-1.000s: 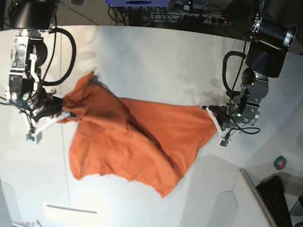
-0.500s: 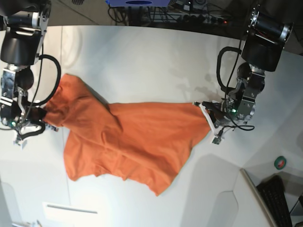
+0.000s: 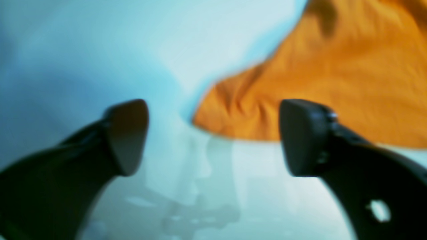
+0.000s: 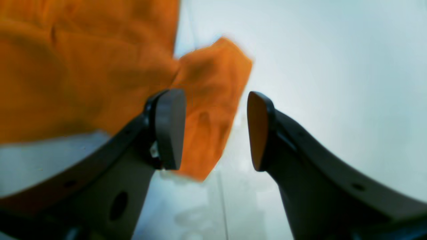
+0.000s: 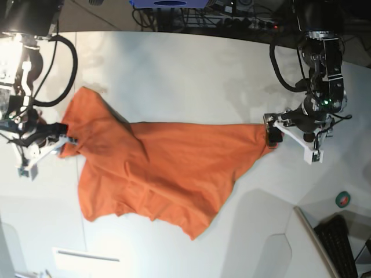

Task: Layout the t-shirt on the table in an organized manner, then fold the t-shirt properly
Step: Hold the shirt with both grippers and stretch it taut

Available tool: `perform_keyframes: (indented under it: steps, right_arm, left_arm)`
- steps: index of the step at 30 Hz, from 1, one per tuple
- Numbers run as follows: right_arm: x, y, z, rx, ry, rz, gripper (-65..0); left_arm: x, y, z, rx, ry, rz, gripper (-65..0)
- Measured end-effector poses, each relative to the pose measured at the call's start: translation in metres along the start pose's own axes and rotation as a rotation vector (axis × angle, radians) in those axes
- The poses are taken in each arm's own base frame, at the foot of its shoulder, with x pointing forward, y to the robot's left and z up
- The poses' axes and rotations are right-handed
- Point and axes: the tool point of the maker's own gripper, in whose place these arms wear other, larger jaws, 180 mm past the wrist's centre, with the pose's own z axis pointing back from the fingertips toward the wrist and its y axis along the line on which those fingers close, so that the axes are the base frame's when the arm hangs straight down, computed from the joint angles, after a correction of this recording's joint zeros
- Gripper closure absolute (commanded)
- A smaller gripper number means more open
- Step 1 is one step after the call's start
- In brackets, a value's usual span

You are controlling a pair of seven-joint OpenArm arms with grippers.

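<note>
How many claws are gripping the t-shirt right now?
0. Left claw gapes open beside the t-shirt corner; right claw stands open at the opposite corner.

Robotics lab bench. Two arms mounted over a large white table (image 5: 185, 69) with a curved far edge. Behind that far edge: tangle of cables (image 5: 232, 17) and a power strip (image 5: 255, 24), blue object (image 5: 168, 3) partly in view. Near right corner: black keyboard (image 5: 342, 246) and a roll of green tape (image 5: 344, 199).
</note>
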Motion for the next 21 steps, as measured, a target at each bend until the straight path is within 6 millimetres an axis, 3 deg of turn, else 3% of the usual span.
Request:
perform_keyframes:
  steps: [2, 5, 11, 17, 21]
  right_arm:
    - [-0.018, 0.011, -0.001, 0.037, 0.036, 0.04, -28.8]
    - [-0.036, 0.022, 0.002, 0.076, 0.046, 0.003, -28.8]
    - [-0.04, 0.017, 0.019, 0.082, -0.009, -0.025, -29.3]
    - [-0.061, 0.013, 0.02, 0.076, 0.036, -0.023, -32.6]
    - [-0.063, 0.015, 0.023, 0.127, 0.019, -0.101, -35.7]
  left_arm:
    - [-0.01, 0.006, -0.006, -0.009, 0.019, 0.053, -65.0]
    - [-0.024, 0.0, -0.012, -0.146, 0.032, 0.187, -61.7]
    - [-0.057, 0.001, -0.021, -0.204, 0.103, 0.361, -59.4]
    - [-0.044, -0.002, -0.035, -0.219, 0.061, 0.432, -59.4]
    - [-0.035, -0.005, -0.047, -0.228, 0.03, 0.484, -59.2]
